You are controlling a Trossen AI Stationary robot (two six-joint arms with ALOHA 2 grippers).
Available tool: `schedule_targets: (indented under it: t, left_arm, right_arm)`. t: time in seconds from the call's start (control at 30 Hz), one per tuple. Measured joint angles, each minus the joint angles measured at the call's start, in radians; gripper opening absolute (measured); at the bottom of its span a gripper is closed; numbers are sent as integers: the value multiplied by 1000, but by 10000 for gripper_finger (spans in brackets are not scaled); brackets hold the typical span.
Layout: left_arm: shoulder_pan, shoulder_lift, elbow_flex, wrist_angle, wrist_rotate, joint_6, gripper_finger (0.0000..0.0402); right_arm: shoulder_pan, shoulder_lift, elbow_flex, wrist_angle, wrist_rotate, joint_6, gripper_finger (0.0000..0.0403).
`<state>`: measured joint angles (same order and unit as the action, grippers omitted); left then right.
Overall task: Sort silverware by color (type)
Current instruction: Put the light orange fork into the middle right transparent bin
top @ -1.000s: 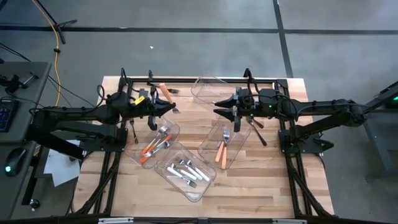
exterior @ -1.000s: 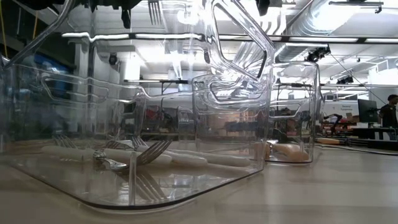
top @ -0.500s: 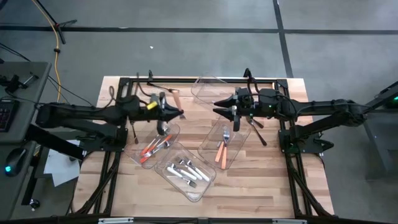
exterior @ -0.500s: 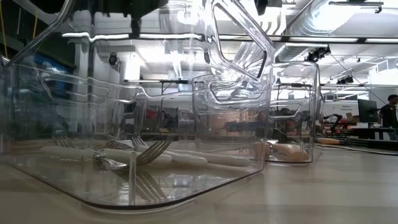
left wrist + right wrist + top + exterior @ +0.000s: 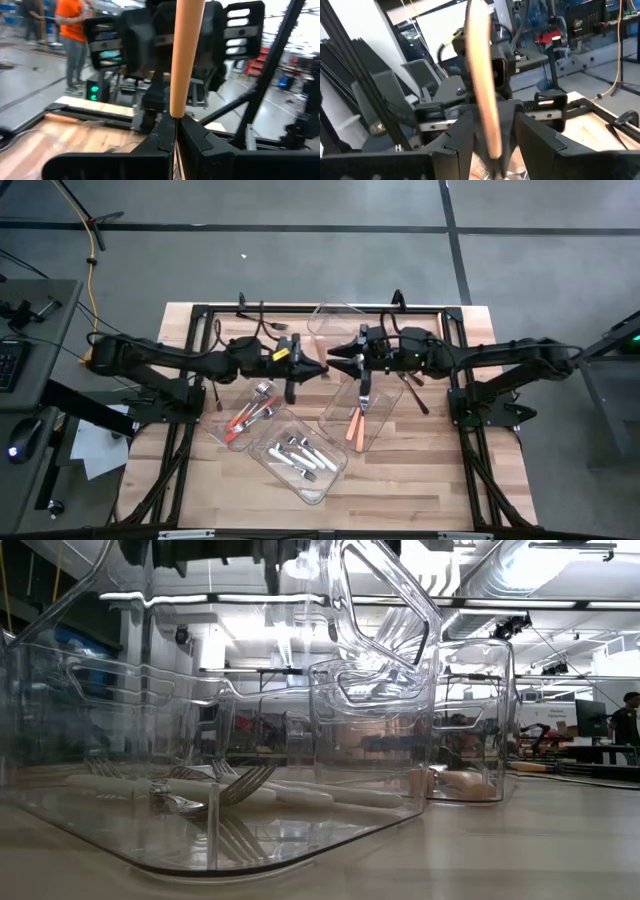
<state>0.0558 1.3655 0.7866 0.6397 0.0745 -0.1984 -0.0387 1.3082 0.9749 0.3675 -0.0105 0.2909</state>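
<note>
1. Since the earlier frame, the left arm is reaching much farther across the table, and the left gripper point(image 5: 300, 366) is now sitting just beside the right gripper point(image 5: 336, 360), above the gap between the bins
2. Left jaws are pressing together on an orange-handled piece point(image 5: 185, 55), pinching it low on the handle so that the handle is sticking up past the fingers; I cannot tell whether it is a fork, spoon or knife
3. Right jaws are standing about half spread, with the handle passing between the fingers point(image 5: 535, 135); I am not seeing the pads pressing on it
4. Risk: the pinch is sitting at one end, so the piece could be pivoting or slipping if the right fingers knock it while closing
5. Risk: if the left lets go before the right is clamping, the piece is dropping onto bare wood between the left bin point(image 5: 222, 432) and the right bin point(image 5: 385, 418), or into the wrong one
6. Risk: both grippers are crowding one spot, so a small misjudged move could be bumping them together
</note>
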Motion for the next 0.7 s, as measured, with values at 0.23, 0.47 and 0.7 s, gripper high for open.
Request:
schedule_targets:
  t: [0.23, 0.47, 0.7]
  left_arm:
    - [-4, 46, 37, 4, 24, 0, 0]
    - [-4, 48, 37, 3, 13, -6, 0]
    - [-5, 48, 37, 3, 12, -1, 0]
  right_arm:
    - [0, 9, 0, 3, 0, 6, 130]
    - [0, 12, 0, 5, -45, 23, 130]
    - [0, 27, 0, 12, -51, 55, 130]
